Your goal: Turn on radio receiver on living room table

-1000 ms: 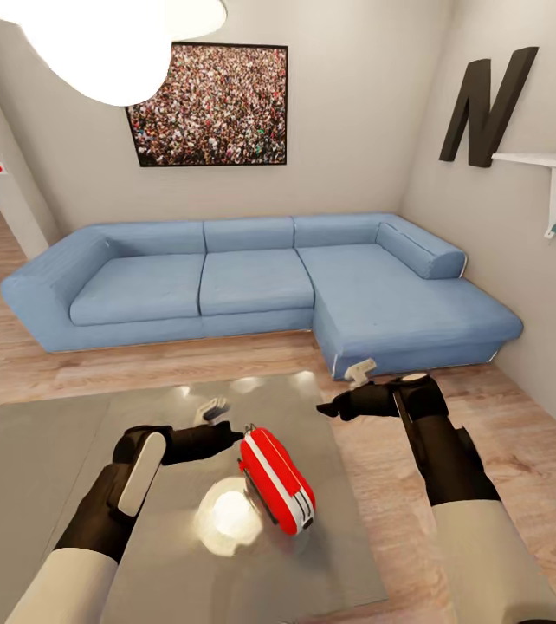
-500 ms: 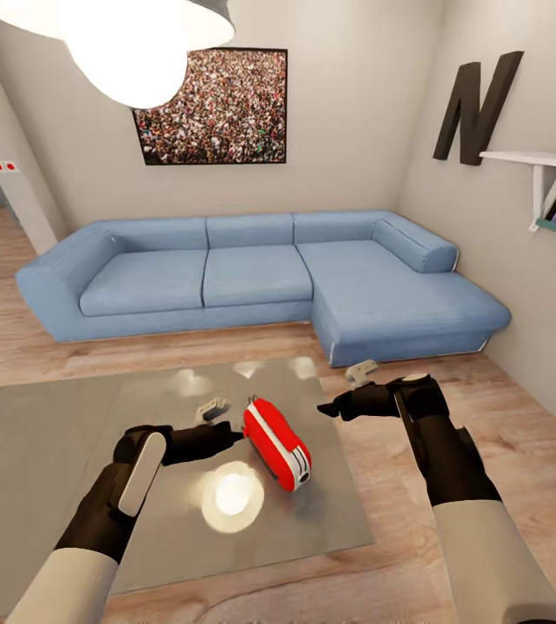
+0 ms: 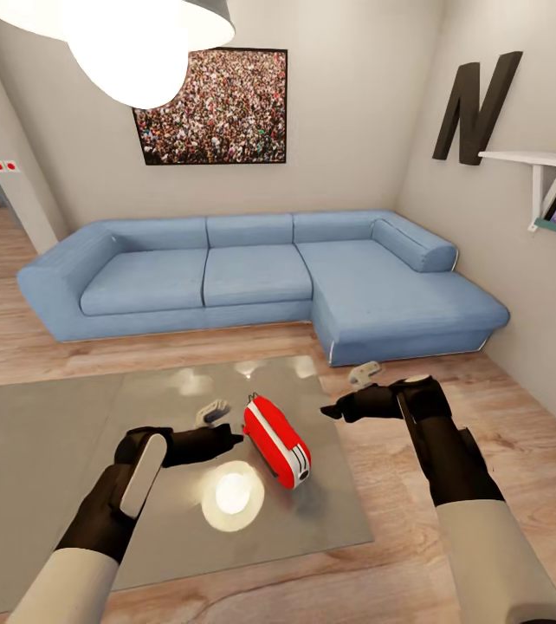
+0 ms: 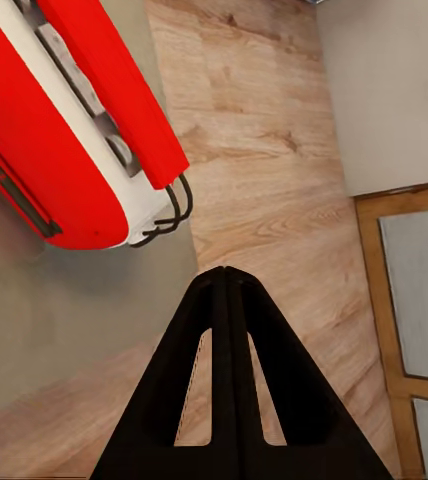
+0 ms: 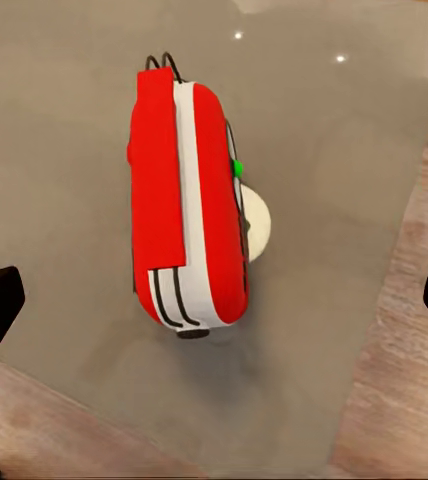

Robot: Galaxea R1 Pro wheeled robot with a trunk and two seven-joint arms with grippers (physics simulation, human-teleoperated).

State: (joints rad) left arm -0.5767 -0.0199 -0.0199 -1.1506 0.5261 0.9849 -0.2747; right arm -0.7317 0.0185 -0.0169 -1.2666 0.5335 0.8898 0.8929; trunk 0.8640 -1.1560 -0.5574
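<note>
Red and glossy, the radio receiver (image 3: 276,442) is lying on the desk (image 3: 44,451) near its right-hand edge, tilted diagonally with its white end panel facing the robot. Since a second ago the whole head view has been shifting, so the camera has moved back and up; over the last half second it has nearly settled, and the radio is sitting in almost the same place. The left pincer (image 3: 230,439) is hovering just beside the radio's left flank with its fingers pressed together into a closed point, as the left wrist view confirms, where the radio's end with thin wire loops is lying just ahead of the tip. The right pincer (image 3: 330,412) is hanging to the radio's right, apart from it, with its fingers spread wide at the edges of the right wrist view. A small green spot is showing on the radio's side there; whether that marks a switch I cannot tell. Judging from this, the closed left tip is only beside the radio, and the radio is not yet touched. Grey-beige and mirror-like, the desk top is reflecting the ceiling lamp (image 3: 131,43). Beyond it, light wood floor (image 3: 520,433), a blue sofa (image 3: 252,277), a crowd photo (image 3: 213,106) and a dark letter N (image 3: 475,106) are marking the living room.
</note>
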